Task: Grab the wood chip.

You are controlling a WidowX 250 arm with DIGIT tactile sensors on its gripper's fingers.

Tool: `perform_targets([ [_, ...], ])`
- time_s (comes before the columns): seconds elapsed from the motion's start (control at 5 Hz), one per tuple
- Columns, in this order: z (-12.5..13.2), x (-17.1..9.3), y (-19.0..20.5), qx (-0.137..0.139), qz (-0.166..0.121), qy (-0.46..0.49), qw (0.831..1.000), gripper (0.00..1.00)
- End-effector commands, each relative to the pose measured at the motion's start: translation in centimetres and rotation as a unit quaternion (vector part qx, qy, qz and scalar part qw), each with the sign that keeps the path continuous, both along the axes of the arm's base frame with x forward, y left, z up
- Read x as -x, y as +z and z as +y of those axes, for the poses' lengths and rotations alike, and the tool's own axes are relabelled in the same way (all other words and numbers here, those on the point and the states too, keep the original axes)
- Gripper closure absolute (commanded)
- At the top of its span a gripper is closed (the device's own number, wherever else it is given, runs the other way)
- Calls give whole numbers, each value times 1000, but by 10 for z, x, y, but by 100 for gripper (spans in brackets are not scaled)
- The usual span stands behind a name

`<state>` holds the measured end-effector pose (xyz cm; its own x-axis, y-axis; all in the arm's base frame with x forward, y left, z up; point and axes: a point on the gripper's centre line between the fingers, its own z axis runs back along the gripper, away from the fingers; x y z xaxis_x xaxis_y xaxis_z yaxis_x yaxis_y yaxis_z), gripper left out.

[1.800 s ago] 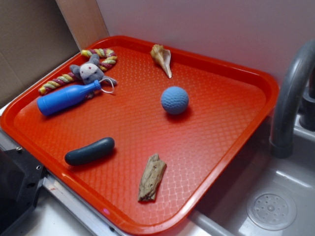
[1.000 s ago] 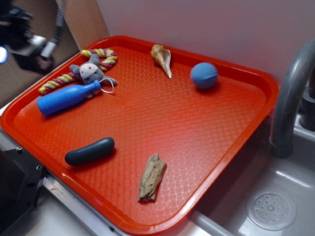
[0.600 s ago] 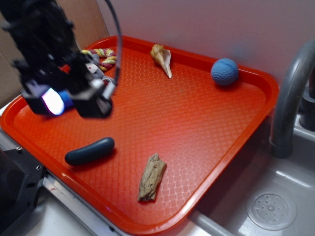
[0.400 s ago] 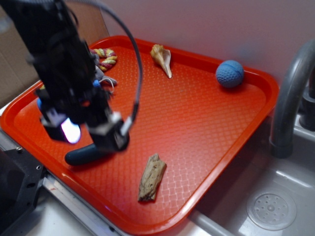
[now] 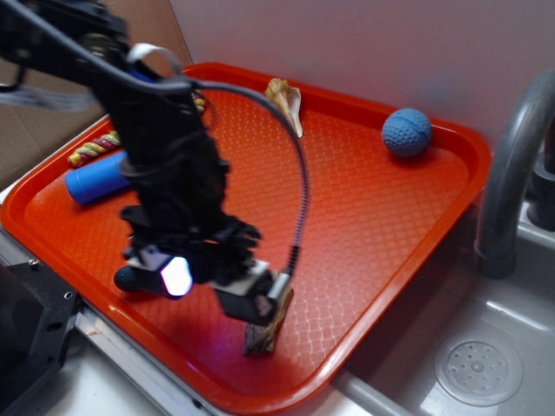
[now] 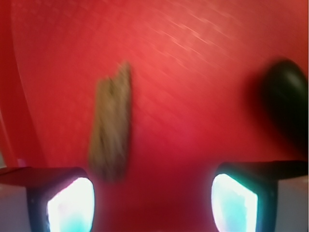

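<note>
Two fingers (image 6: 67, 203) spread wide, grasping nothing; gripper (image 6: 152, 203) low over red tray (image 5: 390, 217), wood chip (image 6: 112, 133) near one finger, dark capsule (image 6: 287, 104) beside other.

Rough weathered wood chip (image 6: 111, 130) on textured glossy red plastic tray (image 5: 364, 217).

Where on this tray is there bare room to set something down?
The widest bare stretch of the red tray lies between the seashell, the blue ball and the wood chip. The left side is crowded: blue bottle, rope toy, dark capsule and the gripper.
</note>
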<state>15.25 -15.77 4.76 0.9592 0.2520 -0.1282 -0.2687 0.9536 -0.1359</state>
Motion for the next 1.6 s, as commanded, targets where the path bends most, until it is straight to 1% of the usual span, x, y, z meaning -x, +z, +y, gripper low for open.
perform_targets([
  [0.0,-6,-19,-22,-27,1,18,999,83],
  [0.2,-4,-7,-34,-37,18,22,999,100],
  [0.4,1,-1,-50,-47,23,20,998,100],
  [0.6,7,-2,-39,-33,4,-12,999,100],
  [0.8,28,-16,10,-47,-109,-89,989,100],
  [1.0,66,-41,60,-9,-196,-118,973,100],
  [1.2,117,-62,109,5,-225,-64,972,100],
  [1.4,139,-69,160,-13,-226,-54,973,100],
])
